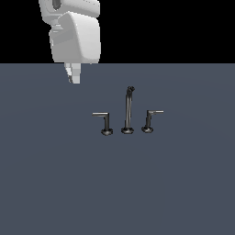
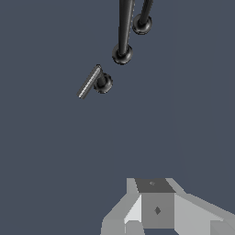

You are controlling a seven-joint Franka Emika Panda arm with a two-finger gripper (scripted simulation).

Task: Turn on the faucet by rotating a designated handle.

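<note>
Gripper (image 2: pixel 151 215) nearest the wrist camera, hanging over the bare grey floor (image 1: pixel 55 183).
In the exterior view, left to right: the gripper, high up, holding nothing, its opening impossible to judge; then, near the floor's middle, the handle (image 1: pixel 104 121), the spout post (image 1: pixel 128 111), the slanted handle (image 1: pixel 150 120).

White and pale grey gripper (image 1: pixel 75 75), dark metal faucet (image 1: pixel 127 110) with glossy black bases, handle (image 1: pixel 104 121) lever lighter grey, plain slate-blue floor (image 1: pixel 183 183), black backdrop (image 1: pixel 174 27)
</note>
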